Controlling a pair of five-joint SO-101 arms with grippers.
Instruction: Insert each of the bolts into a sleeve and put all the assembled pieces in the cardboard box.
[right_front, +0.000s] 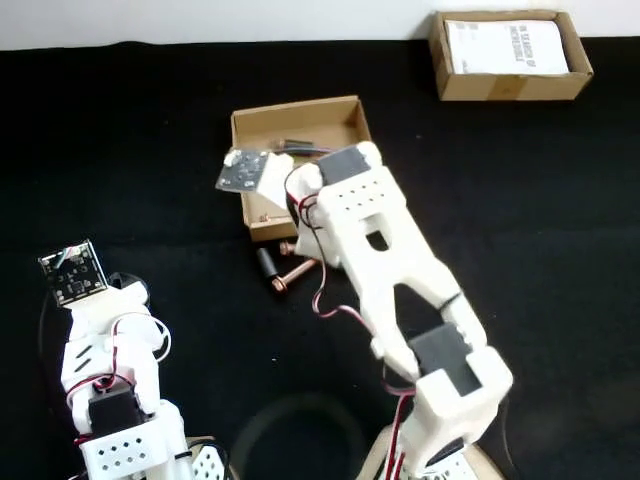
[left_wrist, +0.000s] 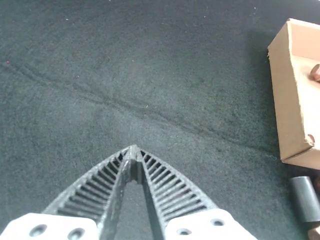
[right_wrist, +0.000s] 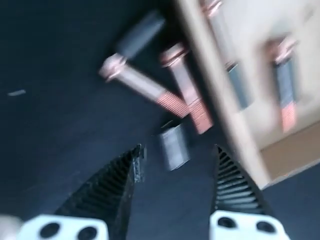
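The box (right_front: 250, 125) is open-topped brown cardboard with thin, flat walls, and it sits on a black, felt-like surface (right_front: 520, 260). In the blurred right wrist view, what look like two assembled pieces (right_wrist: 285, 85) lie side by side on its floor. Each is a coppery shaft in a dark grey collar.

Just outside the box's long wall lie a bolt (right_wrist: 145, 85) and a second bolt (right_wrist: 187, 87). Both are copper-coloured, with round flanged heads, smooth shanks and finely threaded ends. They form a V whose threaded ends come close together beside that wall. A sleeve (right_wrist: 174, 146), a short dark cylinder, lies just past the V's point, also beside the wall. The other sleeve (right_front: 267, 262) is a matte black tube near the bolt heads, off the box's corner.

The right tool (right_wrist: 178, 148) hangs over the wall side of the box. Its ribbed black fingers (right_wrist: 127, 172) are spread wide with nothing between them, and the short sleeve lies below the gap.

The left tool (left_wrist: 132, 150) is well away from the box over bare cloth. Its ridged fingers are pressed tip to tip and hold nothing.
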